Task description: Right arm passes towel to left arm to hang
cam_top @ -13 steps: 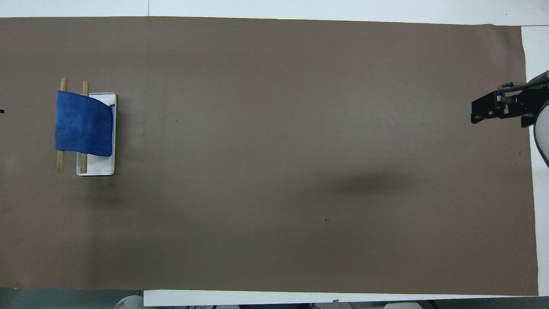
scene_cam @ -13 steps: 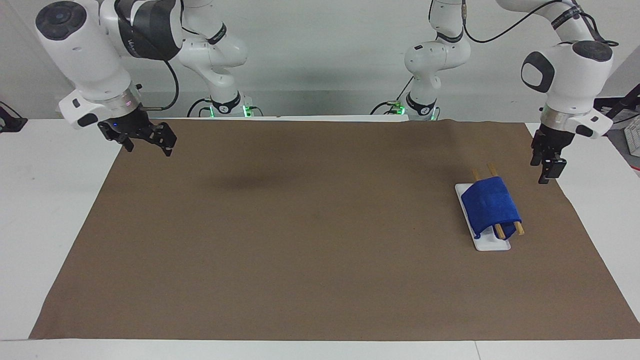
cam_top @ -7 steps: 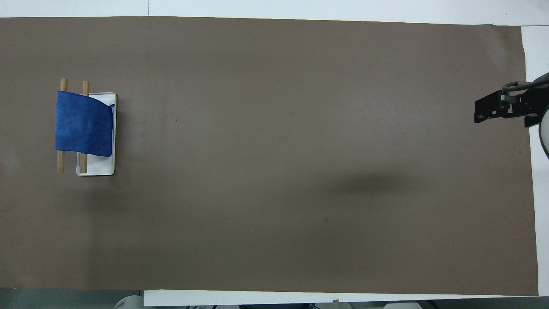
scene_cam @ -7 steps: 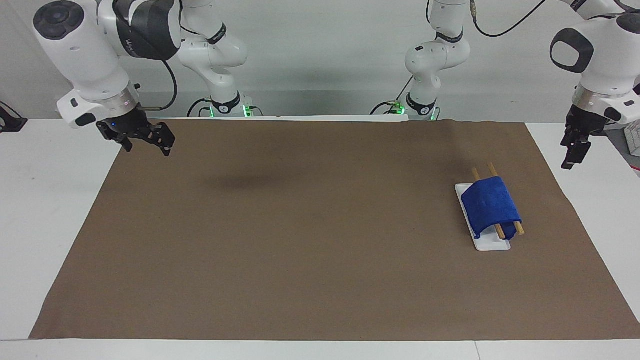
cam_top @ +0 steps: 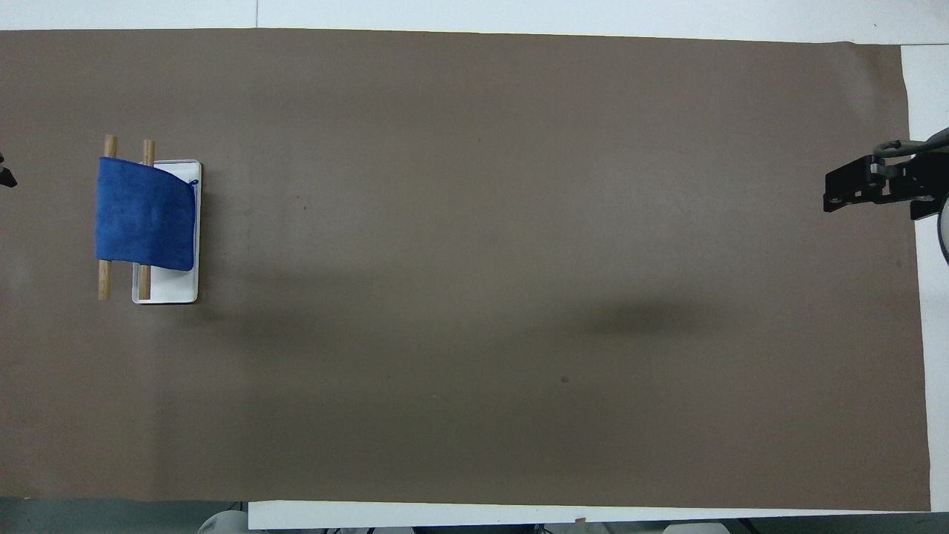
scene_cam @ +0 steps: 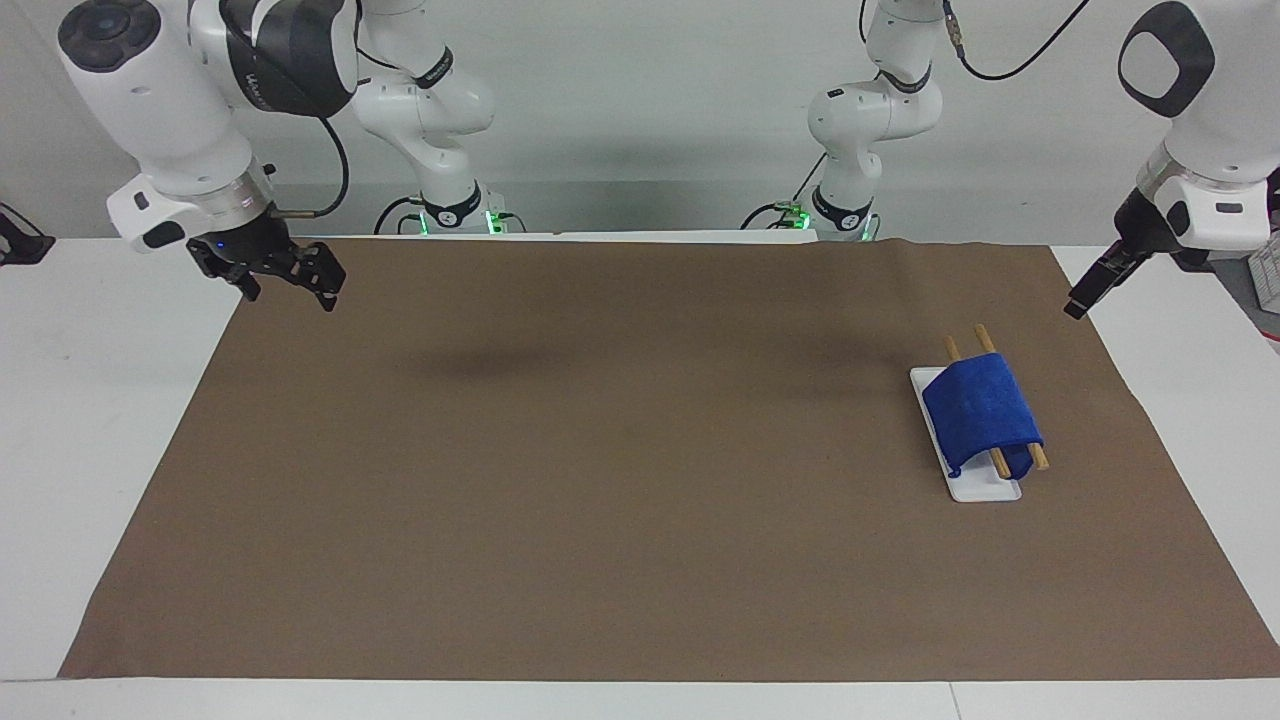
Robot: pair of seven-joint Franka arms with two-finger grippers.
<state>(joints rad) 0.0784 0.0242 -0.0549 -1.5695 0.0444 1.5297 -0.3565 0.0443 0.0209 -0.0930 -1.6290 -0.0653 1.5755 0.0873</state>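
Facing view
- Towel (scene_cam: 982, 416): bright blue, draped over two wooden rods (scene_cam: 1036, 458) that lie across a small white tray (scene_cam: 985, 489); the cloth arches over the rods and hangs down on both sides, with one edge reaching the tray.
- Tray: rests on the brown mat (scene_cam: 640, 470) toward the left arm's end of the bench (scene_cam: 90, 380).
- Right pincer (scene_cam: 290, 278): up in the air over the mat's corner at the right arm's end of the bench; the fingers stand apart with nothing between them.
- Left pincer (scene_cam: 1080, 302): hangs tilted over the white bench just off the mat's edge at the left arm's end, well apart from the towel and holding nothing; seen edge-on, so I cannot tell whether its fingers are parted or together.

Overhead view
- Towel (cam_top: 145, 215): covers the middle of both rods (cam_top: 104, 280), whose bare ends stick out at each side; only a strip of the white tray (cam_top: 167, 293) shows beside and under it.
- Right pincer (cam_top: 852, 191): comes in over the mat's (cam_top: 474, 297) edge at the right arm's end, black, empty.
- Left pincer (cam_top: 6, 176): only a dark tip shows at the frame's edge, level with the towel; its state cannot be read here either.
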